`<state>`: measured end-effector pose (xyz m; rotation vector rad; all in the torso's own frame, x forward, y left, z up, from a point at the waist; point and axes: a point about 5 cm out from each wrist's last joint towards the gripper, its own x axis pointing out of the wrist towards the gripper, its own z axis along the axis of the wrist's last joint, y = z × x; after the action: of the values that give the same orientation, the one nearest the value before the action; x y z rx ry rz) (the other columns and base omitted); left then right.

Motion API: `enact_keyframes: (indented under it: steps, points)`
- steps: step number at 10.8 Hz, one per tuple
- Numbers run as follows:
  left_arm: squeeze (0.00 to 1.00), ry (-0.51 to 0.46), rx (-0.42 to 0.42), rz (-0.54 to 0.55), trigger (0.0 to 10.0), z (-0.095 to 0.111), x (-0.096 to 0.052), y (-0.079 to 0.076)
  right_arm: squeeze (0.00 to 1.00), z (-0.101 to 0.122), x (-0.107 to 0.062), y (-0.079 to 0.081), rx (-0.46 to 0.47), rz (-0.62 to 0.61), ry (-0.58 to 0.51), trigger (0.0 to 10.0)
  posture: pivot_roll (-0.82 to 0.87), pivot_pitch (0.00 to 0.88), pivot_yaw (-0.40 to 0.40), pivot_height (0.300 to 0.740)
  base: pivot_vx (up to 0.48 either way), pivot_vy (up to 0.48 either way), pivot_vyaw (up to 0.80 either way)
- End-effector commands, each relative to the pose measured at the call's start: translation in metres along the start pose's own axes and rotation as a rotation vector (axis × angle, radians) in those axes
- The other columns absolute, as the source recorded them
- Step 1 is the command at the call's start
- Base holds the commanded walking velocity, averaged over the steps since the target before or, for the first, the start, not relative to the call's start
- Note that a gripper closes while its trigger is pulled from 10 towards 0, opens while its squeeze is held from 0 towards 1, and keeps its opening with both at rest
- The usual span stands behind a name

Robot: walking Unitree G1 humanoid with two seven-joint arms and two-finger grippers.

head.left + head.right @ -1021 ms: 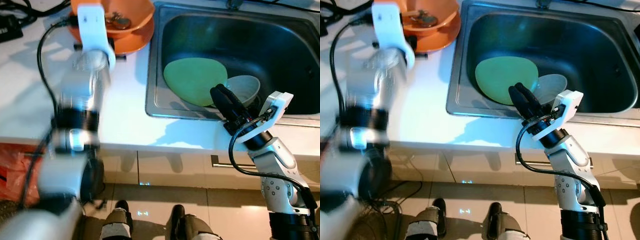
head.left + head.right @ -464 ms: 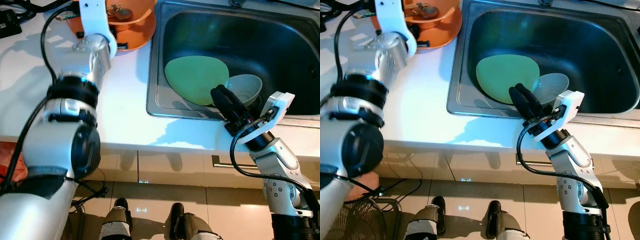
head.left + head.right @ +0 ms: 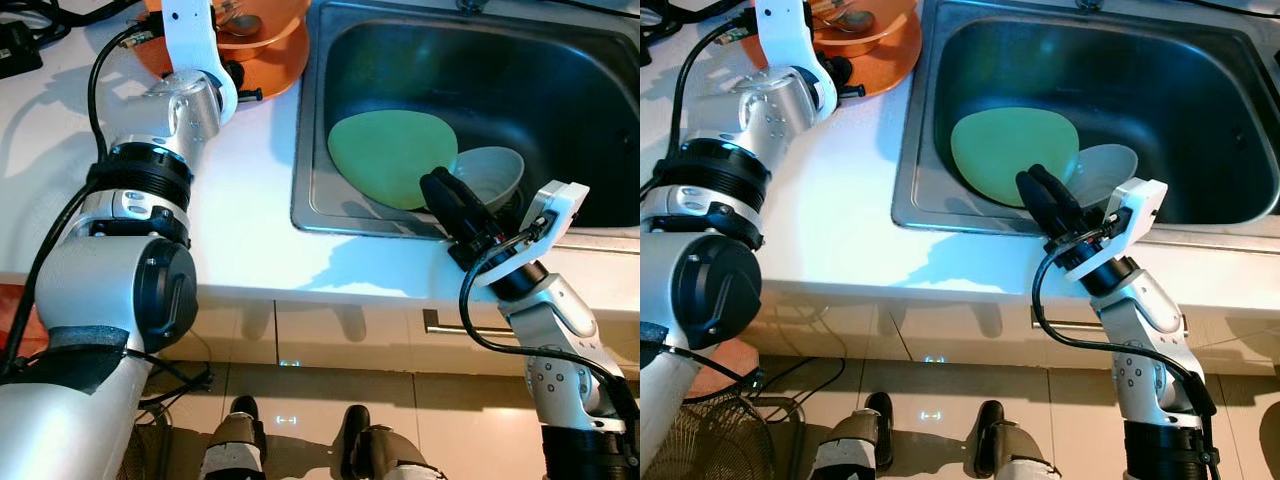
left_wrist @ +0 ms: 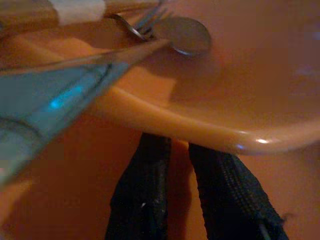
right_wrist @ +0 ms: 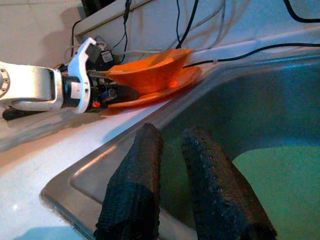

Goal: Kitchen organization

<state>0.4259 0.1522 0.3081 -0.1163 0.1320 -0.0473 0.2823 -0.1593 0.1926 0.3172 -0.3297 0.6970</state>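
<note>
A white counter (image 3: 255,235) runs across the scene, with a steel sink (image 3: 312,150) set into it. Light glares pale blue off the counter's front edge. Below it are cream cabinet fronts (image 3: 330,335) with a metal handle (image 3: 450,325). The floor (image 3: 300,420) is glossy beige tile, catching small reflections. A black wire basket (image 3: 730,440) stands on the floor at the left, with something orange-red (image 3: 15,315) beside the cabinets. Black cables (image 5: 185,22) trail along the white wall (image 5: 165,20) behind the counter.
</note>
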Motion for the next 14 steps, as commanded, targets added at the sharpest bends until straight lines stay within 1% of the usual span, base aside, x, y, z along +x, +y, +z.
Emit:
enact_keyframes:
  steps: [1, 3, 4, 6, 8, 10, 12, 14]
  points:
    - [0.0, 0.119, -0.001, -0.02, 10.0, -0.027, 0.002, -0.002, 0.0, -0.041, -0.014, -0.003, 0.136, -0.06, 0.145, 10.0, 0.2, 0.337, -0.016, 0.74, 0.0, 0.0, 0.0]
    - [0.0, 0.162, 0.03, 0.0, 10.0, -0.035, -0.006, 0.005, 0.0, -0.042, -0.011, -0.002, 0.142, -0.053, 0.139, 10.0, 0.21, 0.33, -0.007, 0.74, 0.0, 0.0, 0.0]
    - [0.0, 0.169, 0.042, 0.002, 10.0, -0.036, -0.009, 0.007, 0.0, -0.042, -0.011, -0.001, 0.143, -0.051, 0.138, 10.0, 0.21, 0.326, -0.005, 0.74, 0.0, 0.0, 0.0]
    - [0.0, 0.182, 0.034, -0.003, 10.0, -0.039, -0.024, 0.008, 0.0, -0.043, -0.01, -0.001, 0.147, -0.047, 0.136, 10.0, 0.21, 0.322, -0.003, 0.74, 0.0, 0.0, 0.0]
    - [0.0, 0.213, 0.01, 0.002, 10.0, -0.05, -0.046, 0.008, 0.0, -0.043, -0.01, -0.001, 0.149, -0.045, 0.133, 10.0, 0.22, 0.322, 0.002, 0.74, 0.0, 0.0, 0.0]
    - [0.0, 0.231, -0.003, 0.024, 10.0, -0.057, -0.071, 0.01, 0.0, -0.043, -0.01, -0.002, 0.149, -0.048, 0.132, 10.0, 0.23, 0.328, 0.0, 0.74, 0.0, 0.0, 0.0]
    - [0.0, 0.215, 0.009, 0.063, 10.0, -0.055, -0.088, 0.013, 0.0, -0.043, -0.008, -0.004, 0.149, -0.045, 0.131, 10.0, 0.24, 0.325, -0.004, 0.74, 0.0, 0.0, 0.0]
    - [0.0, 0.193, 0.011, 0.079, 10.0, -0.052, -0.112, 0.004, 0.0, -0.043, -0.005, -0.006, 0.149, -0.039, 0.128, 10.0, 0.27, 0.322, -0.009, 0.74, 0.0, 0.0, 0.0]
